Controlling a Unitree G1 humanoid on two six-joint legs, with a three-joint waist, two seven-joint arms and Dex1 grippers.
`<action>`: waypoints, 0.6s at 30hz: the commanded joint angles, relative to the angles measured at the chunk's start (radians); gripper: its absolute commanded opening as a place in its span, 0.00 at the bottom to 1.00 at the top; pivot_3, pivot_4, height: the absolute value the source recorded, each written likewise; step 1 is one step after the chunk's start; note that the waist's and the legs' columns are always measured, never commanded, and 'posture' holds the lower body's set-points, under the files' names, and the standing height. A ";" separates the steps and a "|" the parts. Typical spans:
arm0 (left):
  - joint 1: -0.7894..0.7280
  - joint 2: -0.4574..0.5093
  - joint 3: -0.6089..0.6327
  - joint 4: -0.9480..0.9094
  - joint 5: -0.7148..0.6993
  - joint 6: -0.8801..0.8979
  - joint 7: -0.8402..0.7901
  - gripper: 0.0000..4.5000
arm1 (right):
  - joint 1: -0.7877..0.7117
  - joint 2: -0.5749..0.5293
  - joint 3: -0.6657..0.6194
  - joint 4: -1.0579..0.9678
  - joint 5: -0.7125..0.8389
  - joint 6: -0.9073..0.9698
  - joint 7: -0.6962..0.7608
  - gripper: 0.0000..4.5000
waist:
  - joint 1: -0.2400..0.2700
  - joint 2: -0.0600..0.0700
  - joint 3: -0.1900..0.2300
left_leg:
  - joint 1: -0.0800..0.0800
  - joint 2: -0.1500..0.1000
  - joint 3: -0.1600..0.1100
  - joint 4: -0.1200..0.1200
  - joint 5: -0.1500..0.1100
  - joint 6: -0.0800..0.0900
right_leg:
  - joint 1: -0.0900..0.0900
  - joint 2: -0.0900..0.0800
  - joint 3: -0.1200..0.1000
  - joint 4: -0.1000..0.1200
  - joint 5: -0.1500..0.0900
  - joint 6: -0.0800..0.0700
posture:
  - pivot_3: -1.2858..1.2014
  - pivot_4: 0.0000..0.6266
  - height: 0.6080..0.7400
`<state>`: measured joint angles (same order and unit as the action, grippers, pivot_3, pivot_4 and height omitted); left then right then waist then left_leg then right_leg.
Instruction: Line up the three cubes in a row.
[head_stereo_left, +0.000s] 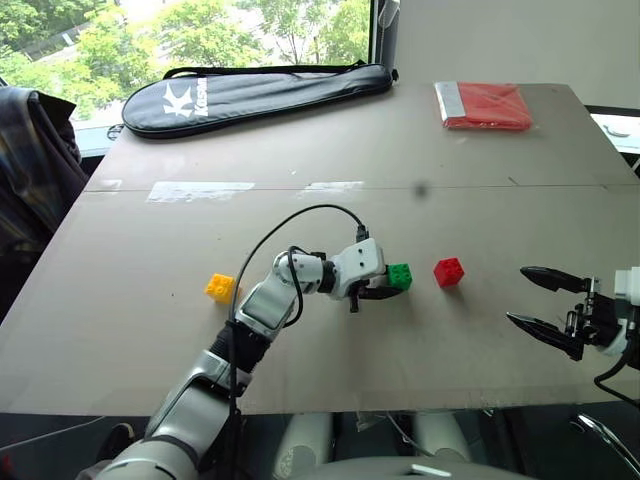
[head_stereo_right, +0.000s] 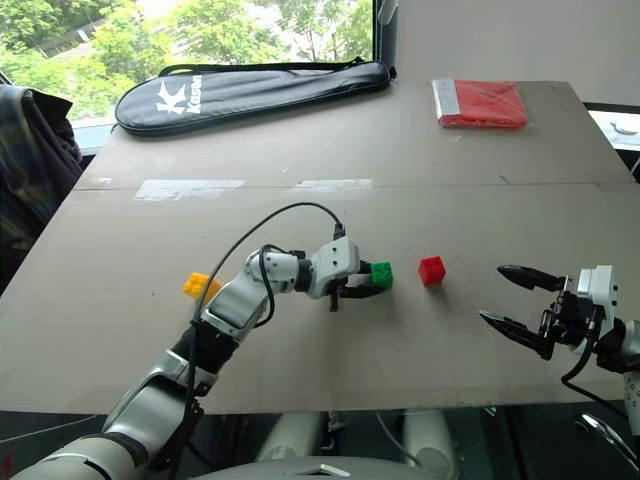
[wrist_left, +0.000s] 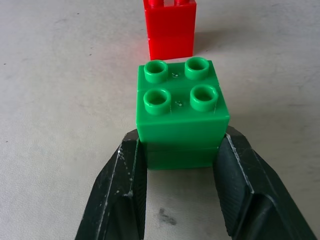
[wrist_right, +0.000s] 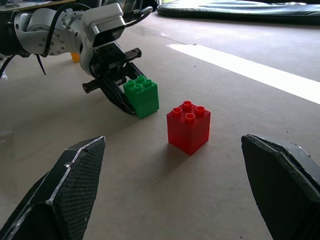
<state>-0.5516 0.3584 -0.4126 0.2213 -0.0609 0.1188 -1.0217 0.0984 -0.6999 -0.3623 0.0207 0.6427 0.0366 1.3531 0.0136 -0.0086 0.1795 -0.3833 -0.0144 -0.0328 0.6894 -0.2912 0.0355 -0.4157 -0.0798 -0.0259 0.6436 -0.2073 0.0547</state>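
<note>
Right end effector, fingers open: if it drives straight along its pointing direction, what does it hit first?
Probably the red cube, centred between the right end effector fingers ahead; the green cube sits beyond and off to one side. Depth is uncertain.

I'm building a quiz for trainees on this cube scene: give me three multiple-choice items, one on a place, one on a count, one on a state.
1. Where does the red cube lie?
A. between the green cube and the right gripper
B. beside the yellow-orange cube
C. on the black bag

2. How many studs top the green cube?
A. two
B. four
C. six

3. What does the left gripper do?
A. stands open over bare table
B. grips the red cube
C. is shut on the green cube

Answers: 1 A, the head views show that order; 2 B, the left wrist view shows four; 3 C, its fingers press the cube's two sides.
</note>
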 joint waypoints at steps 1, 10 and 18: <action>-0.024 -0.002 0.021 0.035 -0.003 -0.047 -0.023 0.27 | -0.005 0.005 -0.016 -0.018 0.018 -0.012 0.006 1.00 | -0.001 0.000 0.000 | 0.000 0.000 0.000 0.000 0.000 0.000 | 0.000 0.000 0.000 0.000 0.000 0.000 | 0.52 0.24 0.65; -0.044 -0.001 0.032 0.121 -0.018 -0.093 -0.101 0.57 | -0.004 0.006 -0.012 -0.036 0.017 -0.005 0.000 1.00 | 0.000 0.000 0.000 | 0.000 0.000 0.000 0.000 0.000 0.000 | 0.000 0.000 0.000 0.000 0.000 0.000 | 0.52 0.24 0.65; -0.032 0.018 0.044 0.112 0.020 -0.109 -0.059 0.98 | -0.003 0.006 -0.007 -0.049 0.017 0.001 -0.004 1.00 | 0.000 0.000 0.000 | 0.000 0.000 0.000 0.000 0.000 0.000 | 0.000 0.000 0.000 0.000 0.000 0.000 | 0.52 0.24 0.65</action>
<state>-0.5951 0.3576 -0.3823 0.3565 -0.0666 0.0128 -1.0968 0.0987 -0.6910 -0.3614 0.0076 0.6442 0.0397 1.3465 0.0134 -0.0085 0.1794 -0.3832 -0.0144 -0.0329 0.6898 -0.2912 0.0356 -0.4154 -0.0797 -0.0260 0.6438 -0.2072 0.0547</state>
